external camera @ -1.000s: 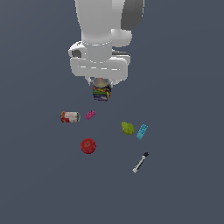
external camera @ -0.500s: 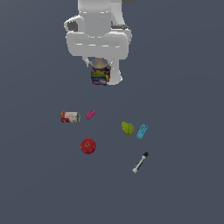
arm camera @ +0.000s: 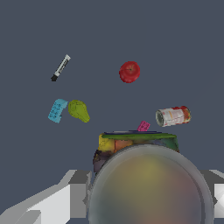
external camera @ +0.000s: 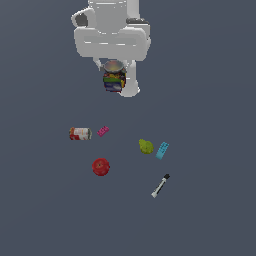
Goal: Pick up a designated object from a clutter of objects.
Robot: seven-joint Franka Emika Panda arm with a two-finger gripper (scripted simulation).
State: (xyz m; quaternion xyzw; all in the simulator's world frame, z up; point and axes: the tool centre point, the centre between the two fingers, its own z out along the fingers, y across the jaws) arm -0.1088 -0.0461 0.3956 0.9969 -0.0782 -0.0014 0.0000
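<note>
Held aloft, clear of the table (external camera: pixel 210 210), the dark multicoloured can (external camera: pixel 114 79) sits clenched in the claw (external camera: pixel 114 75), its silvery top blurring the wrist view and sitting between the fingertips.

Dark can (external camera: pixel 114 79) with yellow, red, blue patches, red-white can (external camera: pixel 80 133), pink brick (external camera: pixel 103 131), green pear (external camera: pixel 145 146), red apple (external camera: pixel 101 166)

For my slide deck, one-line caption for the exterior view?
Panda gripper holds the multicoloured can lifted above the clutter of objects left on the grey floor.
</note>
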